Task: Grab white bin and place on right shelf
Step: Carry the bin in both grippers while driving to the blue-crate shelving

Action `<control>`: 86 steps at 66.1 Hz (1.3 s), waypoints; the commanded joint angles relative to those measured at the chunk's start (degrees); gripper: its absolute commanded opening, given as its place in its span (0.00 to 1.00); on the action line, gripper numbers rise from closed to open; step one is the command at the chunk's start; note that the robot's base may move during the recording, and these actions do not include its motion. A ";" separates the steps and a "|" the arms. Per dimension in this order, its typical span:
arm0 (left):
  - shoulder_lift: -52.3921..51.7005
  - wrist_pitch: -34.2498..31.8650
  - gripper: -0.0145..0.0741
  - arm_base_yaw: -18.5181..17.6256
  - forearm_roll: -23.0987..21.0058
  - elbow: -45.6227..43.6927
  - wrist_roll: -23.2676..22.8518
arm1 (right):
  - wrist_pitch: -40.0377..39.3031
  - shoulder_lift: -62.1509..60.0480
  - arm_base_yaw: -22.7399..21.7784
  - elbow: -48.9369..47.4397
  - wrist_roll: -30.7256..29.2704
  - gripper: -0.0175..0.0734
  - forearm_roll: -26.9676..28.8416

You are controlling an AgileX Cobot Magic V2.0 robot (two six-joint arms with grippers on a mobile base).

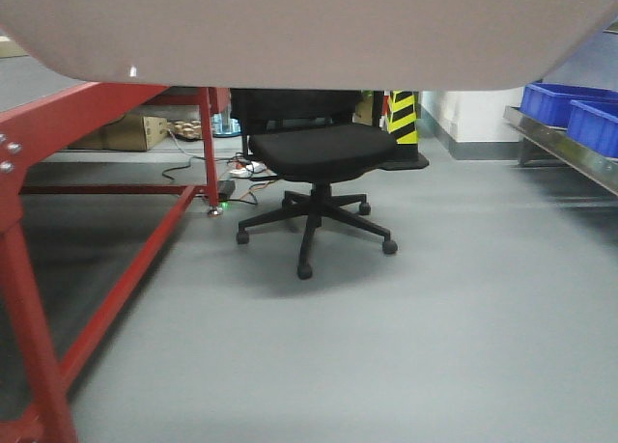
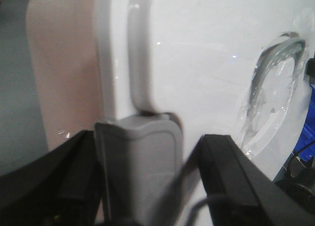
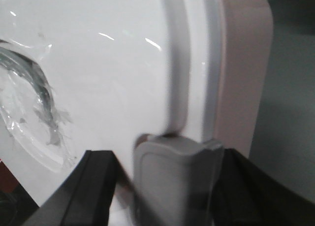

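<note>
white bin [image 1: 290, 28]: cropped by top edge, underside only | right shelf [image 1: 560, 149], 2 blue bins [image 1: 555, 100]: cut at right edge | left gripper [image 2: 145, 147], right gripper [image 3: 167, 157]: fingers straddling grey latch [image 2: 138, 186]

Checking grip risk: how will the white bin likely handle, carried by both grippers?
Probably slippery: the white bin has a glossy, glaring lid. Likely bulky to steady: it spans the front view. The left gripper and right gripper grip only grey latches, which might flex.
</note>
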 commanded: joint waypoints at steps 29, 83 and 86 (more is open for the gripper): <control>-0.77 2.94 0.47 -1.10 -12.60 -2.10 0.81 | 2.19 -0.48 0.49 -2.11 -0.45 0.67 11.01; -0.77 2.94 0.47 -1.10 -12.60 -2.10 0.81 | 2.19 -0.48 0.49 -2.11 -0.45 0.67 11.01; -0.77 2.94 0.47 -1.10 -12.60 -2.10 0.81 | 2.19 -0.48 0.49 -2.11 -0.45 0.67 11.01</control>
